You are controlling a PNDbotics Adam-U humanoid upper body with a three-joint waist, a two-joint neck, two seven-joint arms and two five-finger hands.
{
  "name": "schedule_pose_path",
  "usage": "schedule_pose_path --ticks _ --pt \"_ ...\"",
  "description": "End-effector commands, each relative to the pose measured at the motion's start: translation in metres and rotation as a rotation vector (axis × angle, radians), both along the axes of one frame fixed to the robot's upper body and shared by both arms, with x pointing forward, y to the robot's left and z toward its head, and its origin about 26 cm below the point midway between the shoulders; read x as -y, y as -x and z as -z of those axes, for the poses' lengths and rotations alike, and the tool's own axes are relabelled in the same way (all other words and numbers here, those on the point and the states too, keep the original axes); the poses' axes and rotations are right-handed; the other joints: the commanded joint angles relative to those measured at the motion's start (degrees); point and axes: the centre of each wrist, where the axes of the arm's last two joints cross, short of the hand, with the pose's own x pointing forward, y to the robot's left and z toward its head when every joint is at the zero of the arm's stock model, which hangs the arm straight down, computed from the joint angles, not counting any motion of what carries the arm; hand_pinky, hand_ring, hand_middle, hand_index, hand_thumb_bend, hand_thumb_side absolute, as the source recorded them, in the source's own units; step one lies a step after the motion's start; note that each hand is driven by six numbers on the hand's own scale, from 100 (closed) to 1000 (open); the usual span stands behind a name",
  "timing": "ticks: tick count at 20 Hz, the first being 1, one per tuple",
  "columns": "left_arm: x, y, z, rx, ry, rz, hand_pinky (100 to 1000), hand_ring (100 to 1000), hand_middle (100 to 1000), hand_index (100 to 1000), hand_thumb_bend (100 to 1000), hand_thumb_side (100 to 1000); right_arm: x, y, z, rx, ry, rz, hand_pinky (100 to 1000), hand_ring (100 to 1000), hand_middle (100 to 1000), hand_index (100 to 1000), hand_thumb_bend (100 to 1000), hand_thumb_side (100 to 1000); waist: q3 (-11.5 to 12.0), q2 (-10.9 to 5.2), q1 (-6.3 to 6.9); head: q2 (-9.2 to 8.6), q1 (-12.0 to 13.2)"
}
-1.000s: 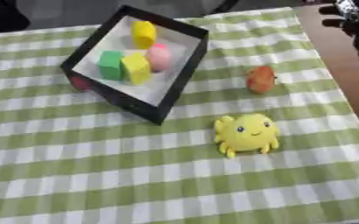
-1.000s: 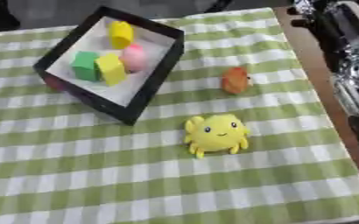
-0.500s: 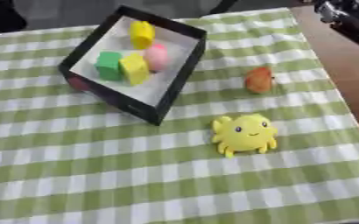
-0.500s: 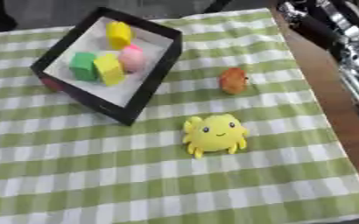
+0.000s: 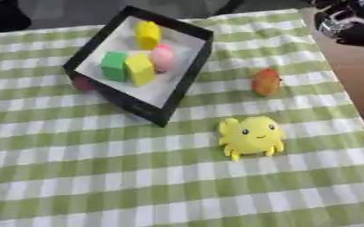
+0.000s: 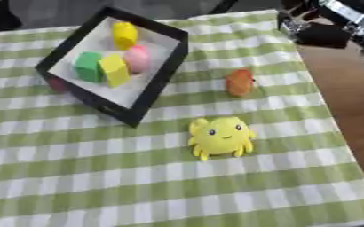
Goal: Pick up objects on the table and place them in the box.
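Observation:
A black box with a white floor lies tilted at the far left of the green checked cloth. Inside it are a yellow block, a pink piece, a green block and a second yellow block. An orange toy sits on the cloth right of the box. A yellow smiling plush lies nearer me, below the orange toy. My right hand shows blurred at the far right corner, above the bare tabletop beside the cloth and apart from every toy. My left hand is out of view.
A small red thing peeks out against the box's left outer wall. Bare brown tabletop runs along the right of the cloth. A dark shape sits beyond the far left corner.
My right hand has moved only a little and is still near the far right corner. The toys and the box have stayed put.

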Motion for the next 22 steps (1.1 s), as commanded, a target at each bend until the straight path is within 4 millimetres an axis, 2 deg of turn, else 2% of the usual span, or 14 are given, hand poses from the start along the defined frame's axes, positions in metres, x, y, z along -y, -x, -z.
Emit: schedule_pose_path --ticks 1,7,12,15,20,21,22 --pt "-0.003 0.001 -0.004 0.020 0.002 -0.013 825 803 794 849 416 602 0.006 0.007 -0.017 0.018 0.081 0.004 870 864 838 882 100 571 0.21 -1.42 -0.96 -0.16 3.05" --pt "-0.002 0.001 -0.003 0.020 0.015 -0.012 826 805 796 848 418 603 0.009 0.012 -0.017 -0.025 0.147 -0.012 876 870 850 891 100 542 0.86 -1.90 -1.35 0.94 6.22" --pt "-0.001 0.001 -0.002 0.022 0.021 -0.013 826 805 796 847 418 604 0.014 0.016 -0.014 -0.072 0.208 -0.018 879 872 855 894 151 518 1.53 -2.17 -1.72 1.15 7.08" --pt "0.000 0.001 -0.002 0.023 0.026 -0.014 826 807 797 847 418 606 0.016 0.019 -0.013 -0.090 0.240 -0.019 879 871 853 893 169 500 1.80 -2.13 -1.93 1.13 6.53" --pt "0.001 0.001 -0.003 0.028 0.030 -0.010 826 808 797 846 417 606 0.015 0.023 -0.012 -0.096 0.262 -0.025 877 865 849 889 197 473 1.93 -1.98 -2.22 1.30 3.63" --pt "0.001 0.001 -0.003 0.028 0.030 -0.008 826 807 795 845 417 605 0.013 0.024 -0.012 -0.094 0.269 -0.032 876 864 846 888 270 464 1.97 -1.91 -2.29 1.28 2.74" --pt "0.002 0.001 -0.003 0.028 0.031 -0.007 826 807 795 845 417 606 0.010 0.025 -0.013 -0.092 0.277 -0.042 876 864 847 888 213 456 2.01 -1.84 -2.35 1.27 1.93"
